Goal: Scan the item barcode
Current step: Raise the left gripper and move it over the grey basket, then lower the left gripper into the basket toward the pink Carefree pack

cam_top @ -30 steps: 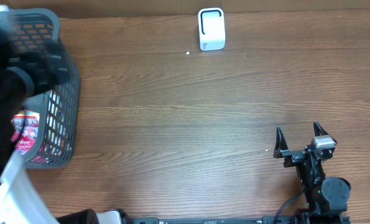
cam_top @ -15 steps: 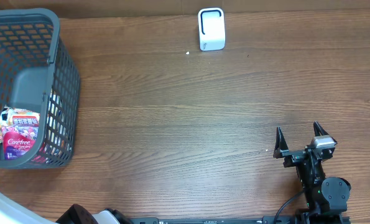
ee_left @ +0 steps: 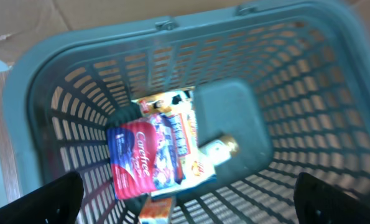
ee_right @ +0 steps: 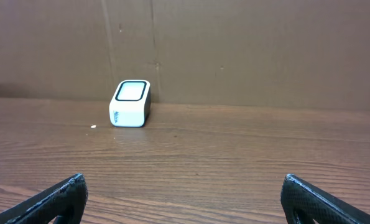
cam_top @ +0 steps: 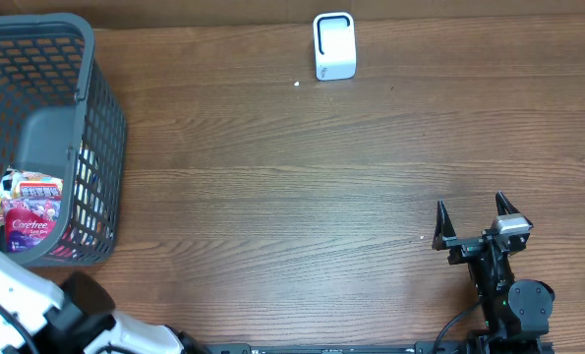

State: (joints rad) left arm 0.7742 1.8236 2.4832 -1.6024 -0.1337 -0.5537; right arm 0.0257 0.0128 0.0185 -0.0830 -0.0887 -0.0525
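Observation:
The item lies among several packets in a grey mesh basket (cam_top: pixel 110 128) at the table's left edge. On top is a pink Carefree packet (cam_top: pixel 29 221). In the left wrist view that packet (ee_left: pixel 138 160) rests on a colourful pack (ee_left: pixel 178 134), with an orange box (ee_left: pixel 155 213) below it. My left gripper (ee_left: pixel 188 202) hovers open above the basket, holding nothing. A white scanner (cam_top: pixel 333 45) stands at the table's far edge, and it shows in the right wrist view as the scanner (ee_right: pixel 130 103). My right gripper (cam_top: pixel 477 218) rests open at the near right, pointing at it.
The white left arm (cam_top: pixel 17 295) crosses the near left corner beside the basket. A cardboard wall (ee_right: pixel 234 43) rises behind the scanner. A small white speck (cam_top: pixel 297 84) lies near the scanner. Bare wooden tabletop (cam_top: pixel 292 197) spans between the basket and the right arm.
The left arm, a blur over the basket a second ago, has pulled back toward the near left corner. The basket's contents are now uncovered. The right arm has not moved.

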